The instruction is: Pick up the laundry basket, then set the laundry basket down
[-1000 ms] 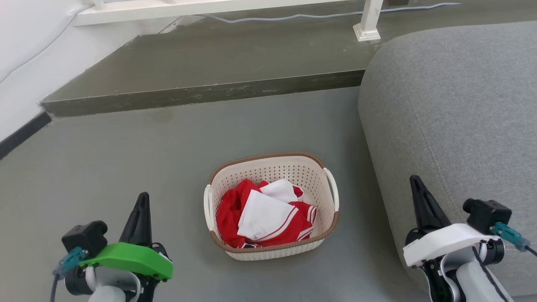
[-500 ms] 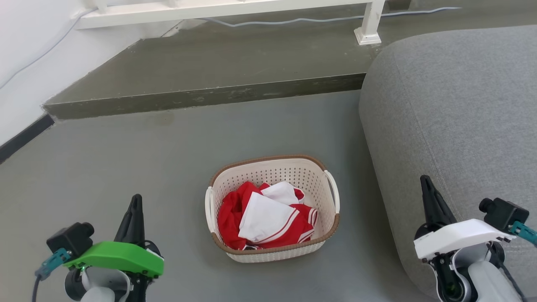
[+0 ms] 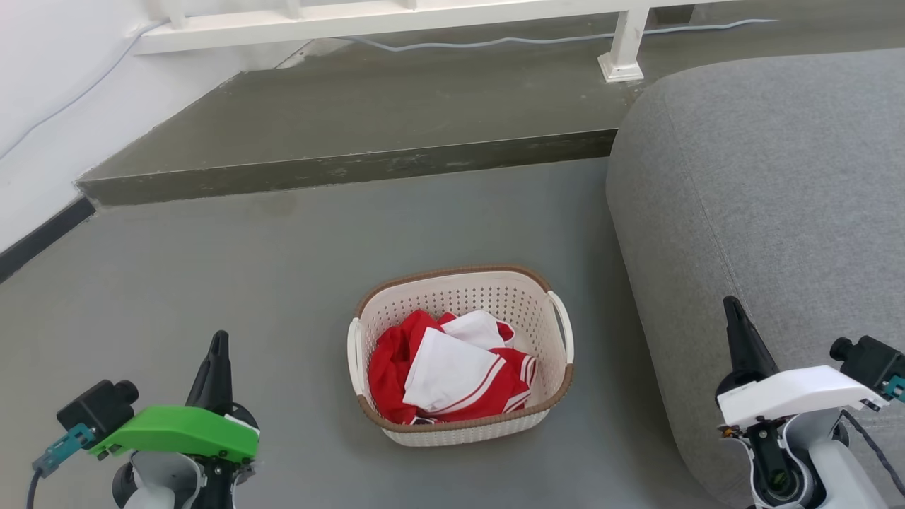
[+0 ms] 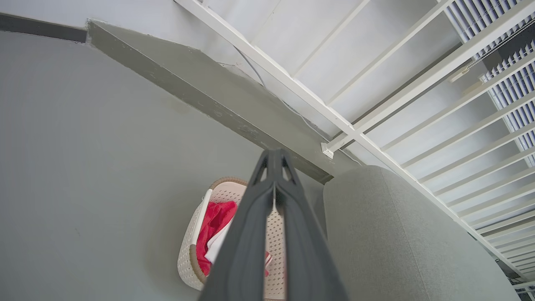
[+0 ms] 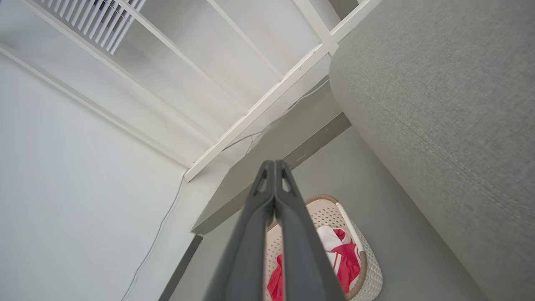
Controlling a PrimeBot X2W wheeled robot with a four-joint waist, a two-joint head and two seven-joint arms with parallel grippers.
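camera: against a second ago everything in the head view is shifted a little downward. This is judged as a move of the head, not of the things.
sofa [image 3: 763, 198]: grey, at the robot's right. Its place beside the step [image 3: 353, 113] is not changed.
floor [image 3: 212, 283]: grey concrete, on which the task's thing rests.
laundry basket [image 3: 463, 295]: it is stood upright on the floor, near the sofa but apart from it, ahead of the two grippers and between them. It has not been touched or lifted.
clothes [image 3: 445, 367]: red and white pieces are laid inside the laundry basket, below its rim.
left gripper [image 3: 218, 343]: the fingers are pressed together and nothing is held. It has been carried outward, well apart from the laundry basket.
right gripper [image 3: 732, 307]: the fingers are likewise pressed together and empty. It has been carried outward, in front of the sofa.
handles [image 3: 564, 329]: two white loops, both free.
meaning: the arms have been widened, not closed in, so the pick-up is judged as not yet begun. The fingers will probably have to be spread and brought to the handles.
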